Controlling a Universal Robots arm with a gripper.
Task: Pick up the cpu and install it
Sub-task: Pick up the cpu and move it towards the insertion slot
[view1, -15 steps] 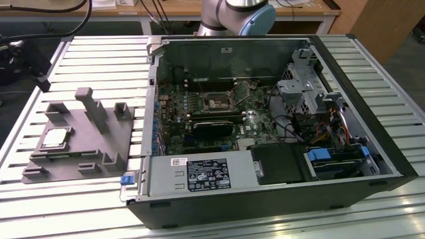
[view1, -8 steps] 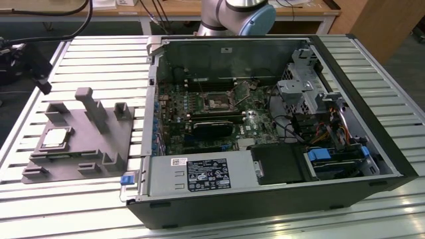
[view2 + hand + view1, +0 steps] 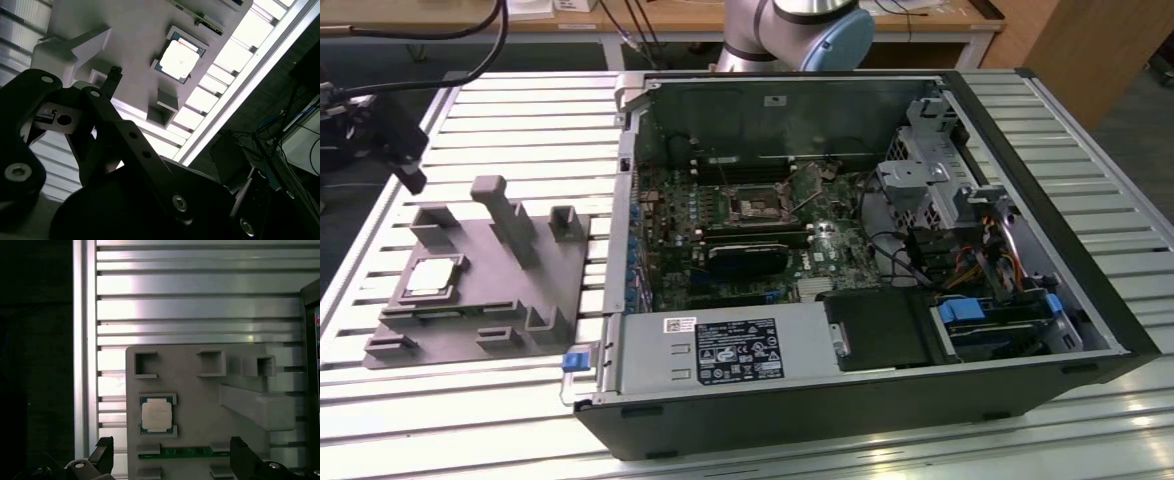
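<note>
gripper (image 3: 170, 452) jaws wide, empty | cpu (image 3: 156, 415) flat in grey fixture (image 3: 200, 410) pocket, below jaws, apart, roughly between fingers, slightly off-centre | square, no long axis

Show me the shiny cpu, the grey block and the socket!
cpu (image 3: 156, 414): first wrist view, middle of its silver top.
grey block (image 3: 200, 405): first wrist view, bare flat face.
socket (image 3: 757, 207): exterior view, its middle.
</note>
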